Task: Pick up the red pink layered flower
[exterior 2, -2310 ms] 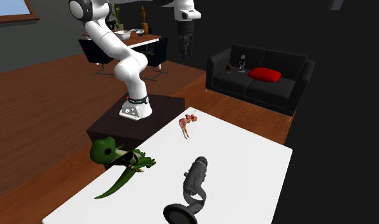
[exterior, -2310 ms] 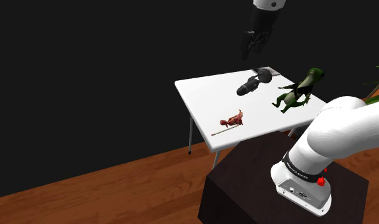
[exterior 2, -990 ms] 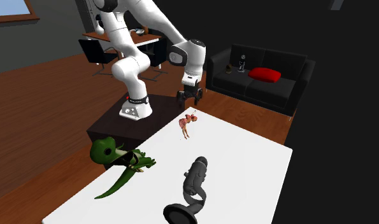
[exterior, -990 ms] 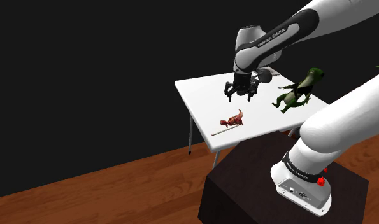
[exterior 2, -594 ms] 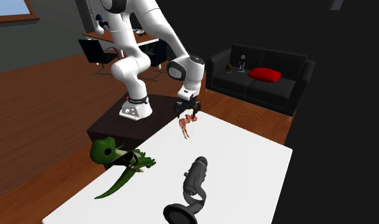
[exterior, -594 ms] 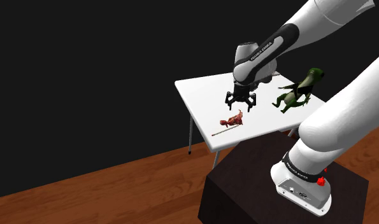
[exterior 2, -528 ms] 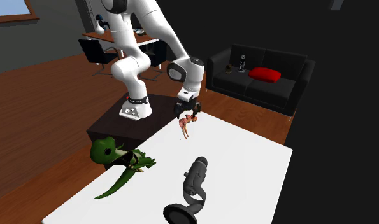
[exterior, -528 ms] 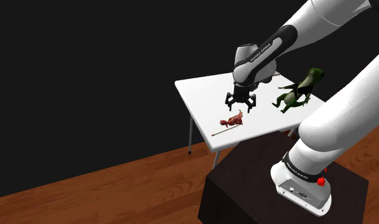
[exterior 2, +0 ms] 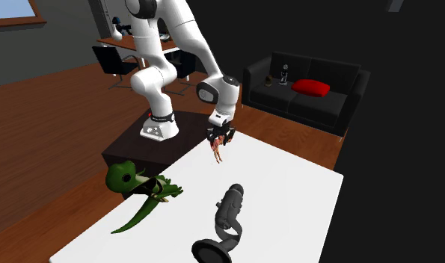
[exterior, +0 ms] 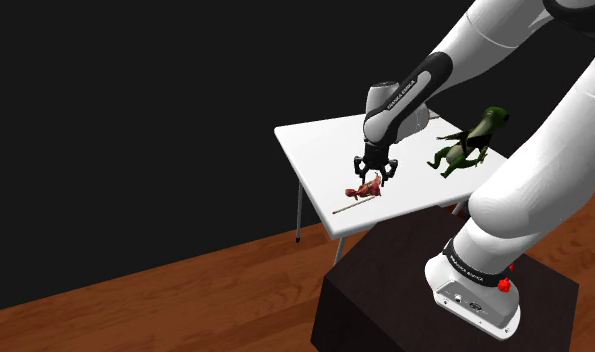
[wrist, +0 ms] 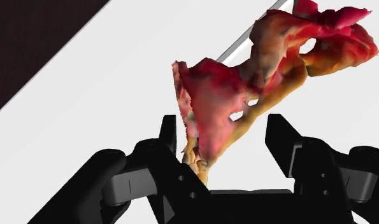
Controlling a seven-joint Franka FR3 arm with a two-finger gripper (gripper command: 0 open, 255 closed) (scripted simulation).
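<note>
The red and pink layered flower point(exterior: 366, 190) lies on its side near the front edge of the white table point(exterior: 315, 150), with a thin stem point(exterior: 345, 208) running off towards the shoulder view's left. My gripper point(exterior: 371, 177) has come down right over it. In the wrist view the flower point(wrist: 245, 95) sits between the two black fingers of the gripper point(wrist: 223, 125). The fingers stand apart: one finger point(wrist: 169, 130) is against the petals, and a gap shows at the other. In the second exterior view the gripper point(exterior 2: 221, 135) covers the top of the flower point(exterior 2: 217, 149).
A green dinosaur toy point(exterior: 466, 143) lies on the table towards the shoulder view's right, also near my stand point(exterior 2: 134, 146). A dark grey object point(exterior 2: 228, 215) lies on its side at the table's point(exterior 2: 288, 187) near side in the second exterior view. A black sofa point(exterior 2: 303, 93) is beyond.
The gripper has dropped from above the table down onto the flower, and its fingers have drawn closer together around it. The flower has not moved.
</note>
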